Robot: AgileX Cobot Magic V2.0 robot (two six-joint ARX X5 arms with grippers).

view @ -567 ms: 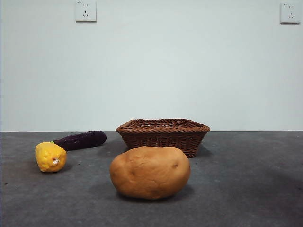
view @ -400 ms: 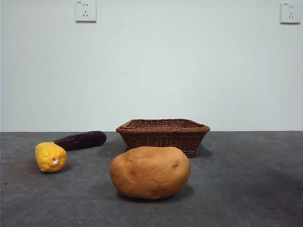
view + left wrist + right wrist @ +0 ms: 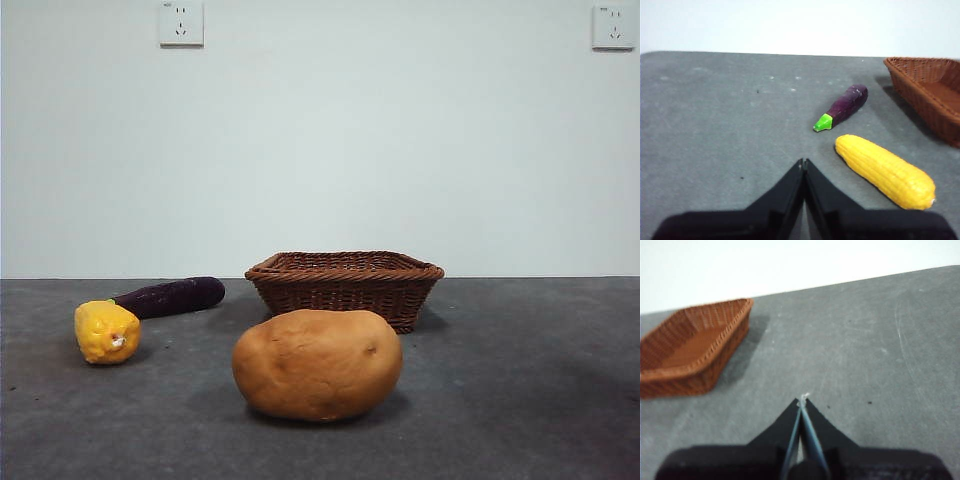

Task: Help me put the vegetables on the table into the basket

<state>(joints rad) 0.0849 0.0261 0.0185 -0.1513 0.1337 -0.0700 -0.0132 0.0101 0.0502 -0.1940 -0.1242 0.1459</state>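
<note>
A large tan potato [image 3: 317, 363] lies on the dark grey table [image 3: 520, 400], nearest the front camera. Behind it stands the brown wicker basket [image 3: 344, 285], with nothing showing above its rim. Left of the basket lie a dark-purple eggplant [image 3: 172, 296] and a yellow corn cob [image 3: 106, 331], seen end-on. The left wrist view shows the eggplant [image 3: 841, 107] with its green stem, the corn cob [image 3: 884, 170] and a corner of the basket [image 3: 927, 92]. My left gripper [image 3: 803, 162] is shut and holds nothing, short of the corn. My right gripper [image 3: 803, 399] is shut and holds nothing, over bare table beside the basket [image 3: 692, 347].
A pale wall with two sockets [image 3: 181, 22] stands behind the table. Neither arm shows in the front view.
</note>
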